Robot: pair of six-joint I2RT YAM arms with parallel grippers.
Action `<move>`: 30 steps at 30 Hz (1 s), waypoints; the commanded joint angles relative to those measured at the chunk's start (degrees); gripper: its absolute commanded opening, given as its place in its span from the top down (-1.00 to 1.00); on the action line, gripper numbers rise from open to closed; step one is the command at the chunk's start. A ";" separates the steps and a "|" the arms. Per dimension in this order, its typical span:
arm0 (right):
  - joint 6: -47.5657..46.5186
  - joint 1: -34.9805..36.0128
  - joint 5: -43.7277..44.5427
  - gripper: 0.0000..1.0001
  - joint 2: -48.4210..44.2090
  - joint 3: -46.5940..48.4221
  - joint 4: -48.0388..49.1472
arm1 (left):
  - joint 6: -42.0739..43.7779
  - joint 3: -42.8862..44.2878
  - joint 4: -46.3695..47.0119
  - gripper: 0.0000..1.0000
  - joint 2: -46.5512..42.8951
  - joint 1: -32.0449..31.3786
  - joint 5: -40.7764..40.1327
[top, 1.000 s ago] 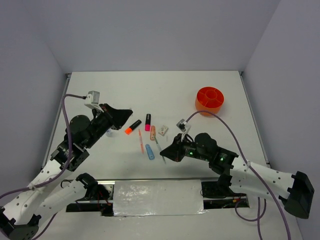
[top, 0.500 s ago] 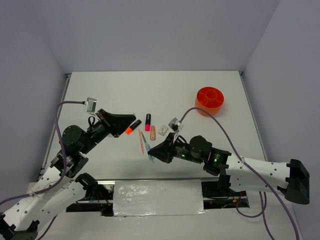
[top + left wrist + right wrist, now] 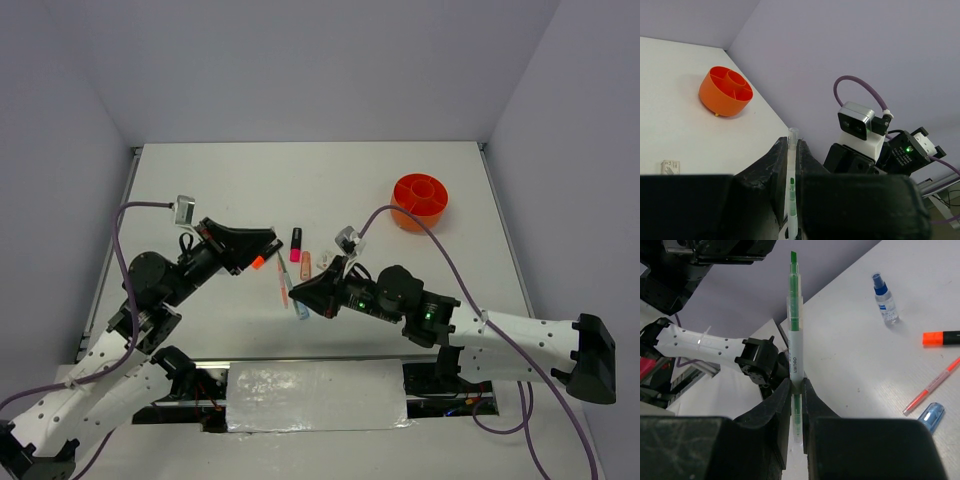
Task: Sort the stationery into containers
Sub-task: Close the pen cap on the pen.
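My left gripper (image 3: 791,145) is shut on a thin clear pen (image 3: 792,192) with a green tip inside; its end pokes past the fingertips. My right gripper (image 3: 795,382) is shut on a thin green-tipped pen (image 3: 795,325) that stands out well beyond the jaws. In the top view the left gripper (image 3: 270,244) and right gripper (image 3: 298,294) hover close together above the stationery: pink highlighter (image 3: 296,242), orange highlighter (image 3: 258,262), peach bar (image 3: 306,265), thin orange pen (image 3: 283,287), light-blue strip (image 3: 302,311). The orange tub (image 3: 420,199) sits at the far right.
The blue-capped bottle (image 3: 886,297) stands on the table left of the orange highlighter (image 3: 941,337). A white piece (image 3: 670,166) lies near the tub (image 3: 726,91). Walls enclose the table on three sides. Cables loop over both arms.
My right gripper has moved left and away from the table's near edge with its pen. My left gripper has shifted right toward the items. Both stay shut.
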 commanded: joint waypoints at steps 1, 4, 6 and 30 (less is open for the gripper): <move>-1.52 0.54 2.67 1.00 0.07 3.12 2.63 | -0.32 -0.45 4.75 0.95 -0.07 -0.26 1.25; -1.44 0.63 3.29 1.00 0.51 3.47 2.02 | -0.41 -0.98 5.36 0.94 -0.33 -0.26 1.60; -1.61 0.55 3.29 1.00 0.78 3.56 1.93 | -0.49 -1.24 5.63 0.93 -0.33 -0.26 1.87; -2.93 0.55 6.36 1.00 2.89 7.08 1.58 | -2.25 -4.14 8.00 0.92 -0.42 -0.26 2.83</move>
